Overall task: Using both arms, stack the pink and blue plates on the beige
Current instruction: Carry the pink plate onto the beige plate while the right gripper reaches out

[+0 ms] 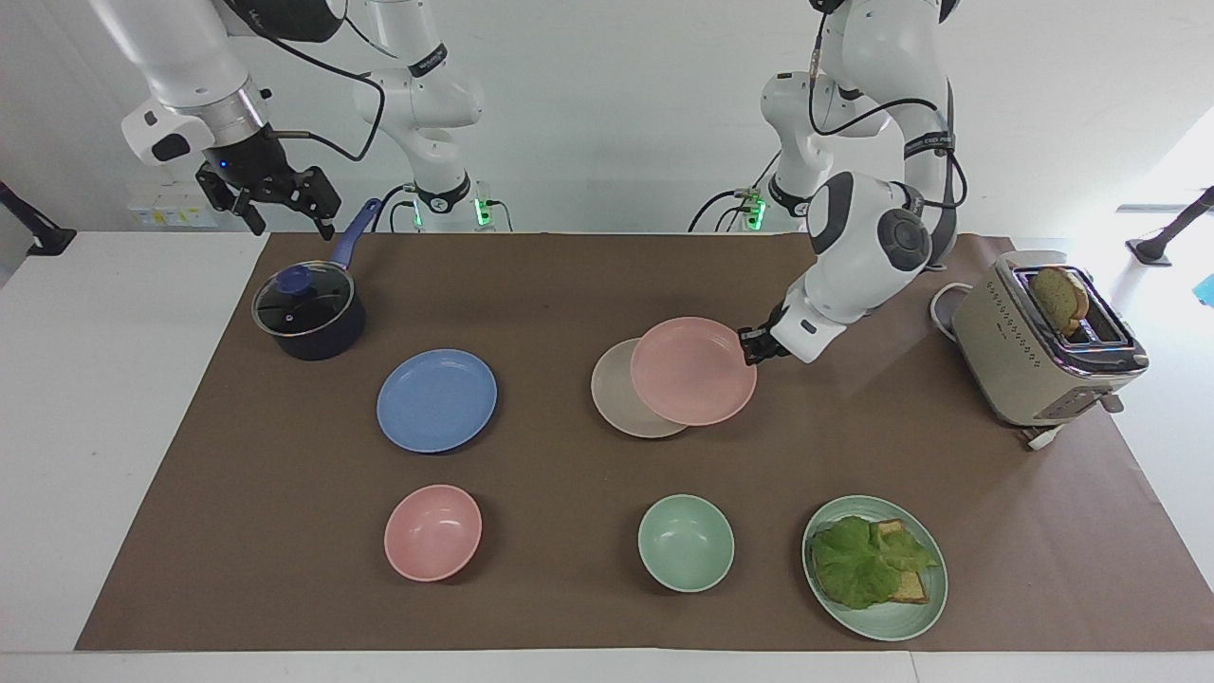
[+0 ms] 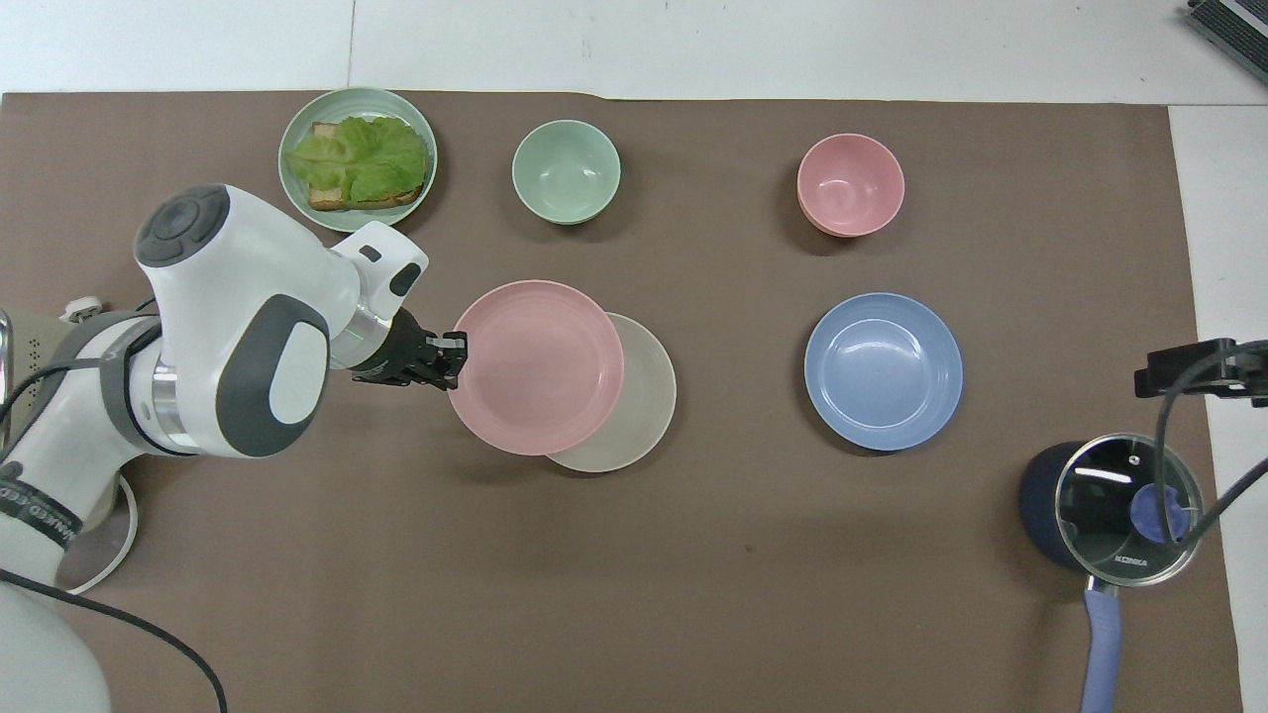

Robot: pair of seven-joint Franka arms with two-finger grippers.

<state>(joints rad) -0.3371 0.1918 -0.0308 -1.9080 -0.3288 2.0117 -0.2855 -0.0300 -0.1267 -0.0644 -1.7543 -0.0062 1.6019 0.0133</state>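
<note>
Left tool (image 1: 751, 343) clamped on pink plate (image 1: 692, 371) rim, overlapping beige plate (image 1: 616, 398); right tool (image 1: 275, 194) wide, empty.

Lighting: bright, even, diffuse from above; both views sharp throughout, no motion blur. Shadows: soft and short; a faint one on the brown mat (image 1: 531, 294) under the raised pink plate (image 1: 693, 371). Glare: strong whiteout on the counter (image 1: 1176, 171) beside the toaster (image 1: 1043, 351); small reflections on the saucepan's glass lid (image 2: 1129, 507). Edge distortion: slight.

left claw (image 1: 749, 344) gripping pink plate (image 1: 692, 372), over beige plate (image 1: 621, 398)
</note>
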